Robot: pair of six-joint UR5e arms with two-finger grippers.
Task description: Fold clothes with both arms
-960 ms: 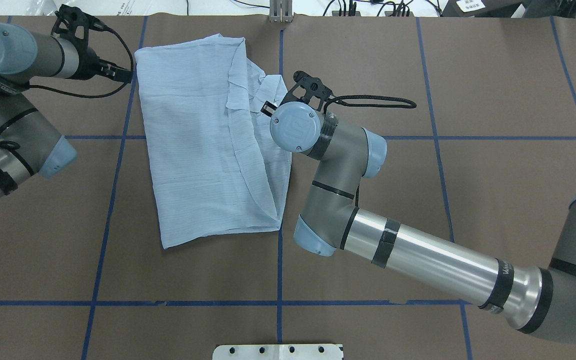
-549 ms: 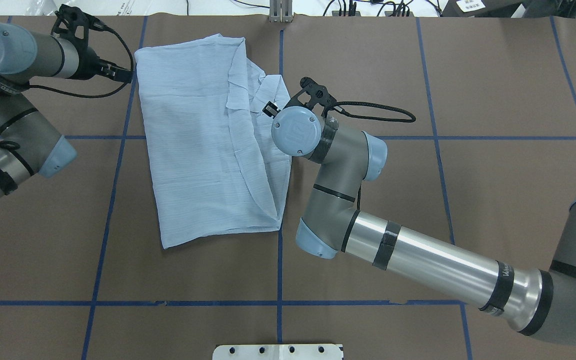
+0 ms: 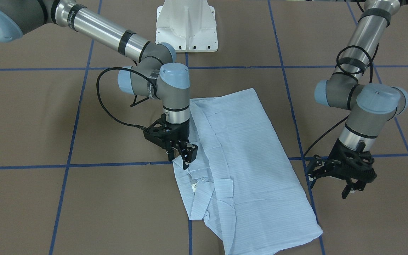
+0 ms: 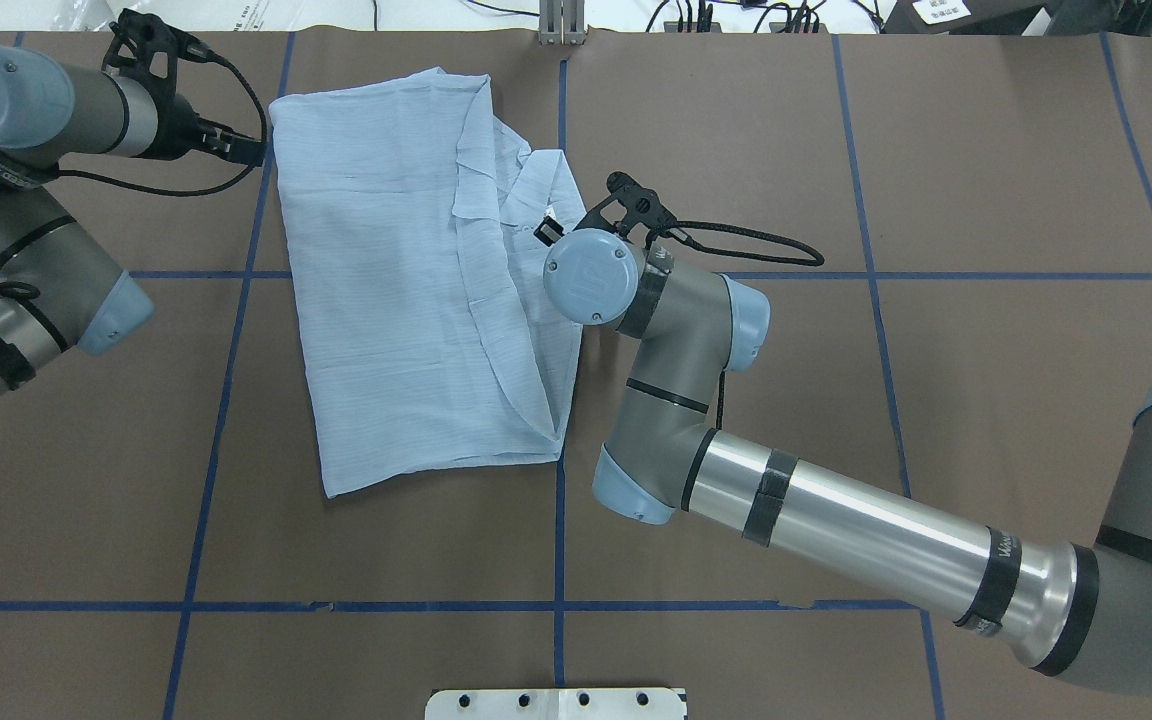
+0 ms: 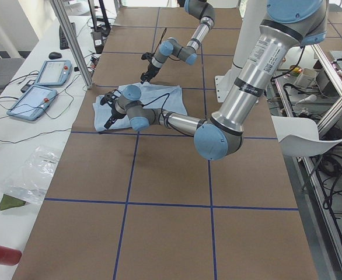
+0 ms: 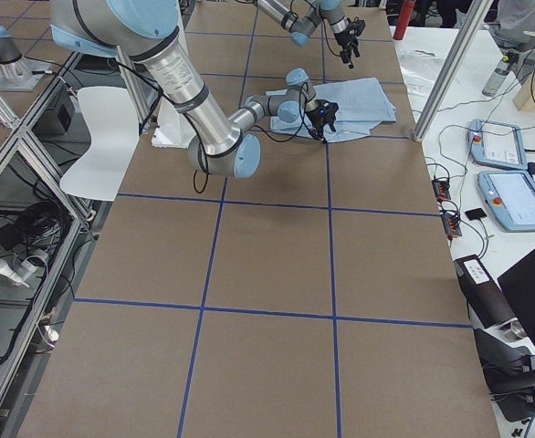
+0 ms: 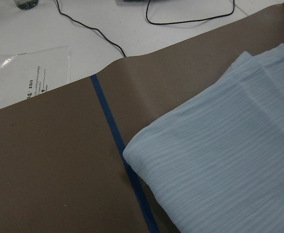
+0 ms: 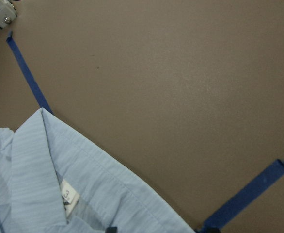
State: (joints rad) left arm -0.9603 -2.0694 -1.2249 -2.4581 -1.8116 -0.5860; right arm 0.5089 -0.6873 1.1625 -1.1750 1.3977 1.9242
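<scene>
The pale-blue striped shirt (image 4: pixel 386 300) lies folded flat on the brown table, its collar (image 8: pixel 45 184) with a white label at its right edge. My right gripper (image 3: pixel 185 156) hangs just over that collar edge (image 4: pixel 544 228), pointing down. Its jaws stand open, and only the dark fingertips (image 8: pixel 112 229) show at the bottom of the right wrist view. My left gripper (image 3: pixel 317 177) is open beside the shirt's far left corner (image 4: pixel 248 150), clear of the cloth. That corner of the shirt (image 7: pixel 219 160) fills the right part of the left wrist view, with no fingers in sight.
Blue tape lines (image 4: pixel 558 500) cross the brown table cover. The white pedestal base (image 3: pixel 186 26) stands at the robot's side. Past the far edge lie cables and a plastic bag (image 7: pixel 25 68); two tablets (image 5: pixel 37 87) and an aluminium post (image 4: pixel 561 25) stand there too.
My right gripper and wrist have slid a little toward the robot and to the right along the collar edge. The shirt and the left arm have not moved.
</scene>
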